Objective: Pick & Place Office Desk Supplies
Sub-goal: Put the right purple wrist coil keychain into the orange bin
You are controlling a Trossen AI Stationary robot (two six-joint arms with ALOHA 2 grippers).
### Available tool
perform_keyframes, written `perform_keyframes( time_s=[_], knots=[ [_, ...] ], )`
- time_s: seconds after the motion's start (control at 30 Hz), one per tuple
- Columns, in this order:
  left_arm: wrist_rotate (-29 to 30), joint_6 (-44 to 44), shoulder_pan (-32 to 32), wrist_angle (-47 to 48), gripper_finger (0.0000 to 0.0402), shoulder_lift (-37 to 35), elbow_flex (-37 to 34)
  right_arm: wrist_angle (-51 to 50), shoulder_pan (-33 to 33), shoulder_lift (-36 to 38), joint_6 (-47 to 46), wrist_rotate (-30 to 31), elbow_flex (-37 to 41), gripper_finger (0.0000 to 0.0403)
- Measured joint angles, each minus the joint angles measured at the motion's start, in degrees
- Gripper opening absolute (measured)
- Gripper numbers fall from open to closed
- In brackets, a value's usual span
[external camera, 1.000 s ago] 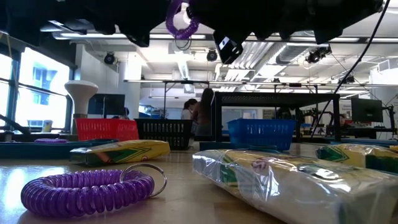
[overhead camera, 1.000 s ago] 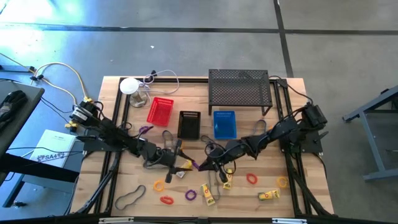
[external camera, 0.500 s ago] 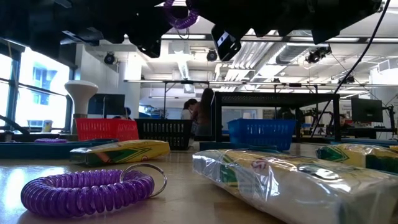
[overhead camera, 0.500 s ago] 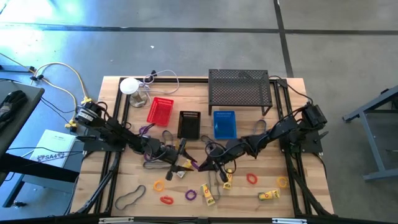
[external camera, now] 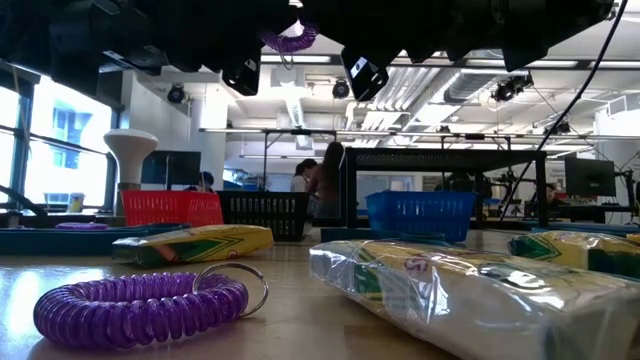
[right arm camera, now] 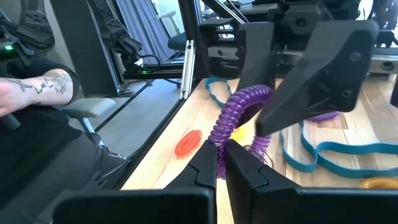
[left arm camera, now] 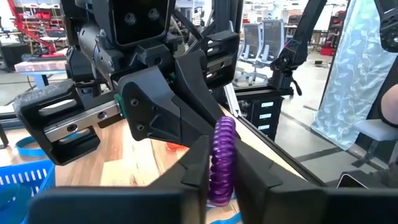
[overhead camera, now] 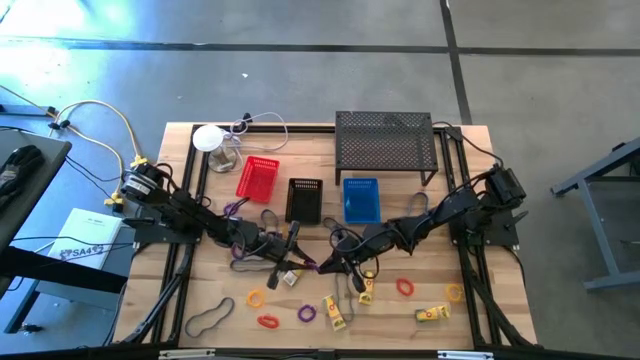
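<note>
Purple coil ring [left arm camera: 222,155] between both pincers

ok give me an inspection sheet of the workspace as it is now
surface: wooden table, bare wood between items.
job's things: purple coil ring held in the air by both grippers; other coil rings and yellow packets lie loose along the near edge; dark band loop near the left corner.
clutter: red basket, black basket, blue basket, black mesh shelf, white round object.
grippers: left gripper and right gripper both clamp the purple ring, meeting at table centre.
cables: yellow cables off the table's left.
surroundings: a person's arm beside the table; people standing in the room behind.
</note>
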State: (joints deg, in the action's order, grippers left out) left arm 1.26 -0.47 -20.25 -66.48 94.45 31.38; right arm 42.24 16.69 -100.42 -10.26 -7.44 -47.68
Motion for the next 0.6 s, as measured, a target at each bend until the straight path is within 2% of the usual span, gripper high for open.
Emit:
perform_keyframes(
  time_s=[0.13, 0.6],
  knots=[
    [0.0, 0.0, 0.0, 0.0, 0.0012, 0.0, 0.0, 0.0, 0.0, 0.0, 0.0, 0.0, 0.0, 0.0005],
    [0.1, 0.6, 0.0, 1.4, 0.0007, 0.0, 0.0, -1.9, 0.3, 0.0, -1.1, 0.8, 0.0, 0.0007]
  ],
)
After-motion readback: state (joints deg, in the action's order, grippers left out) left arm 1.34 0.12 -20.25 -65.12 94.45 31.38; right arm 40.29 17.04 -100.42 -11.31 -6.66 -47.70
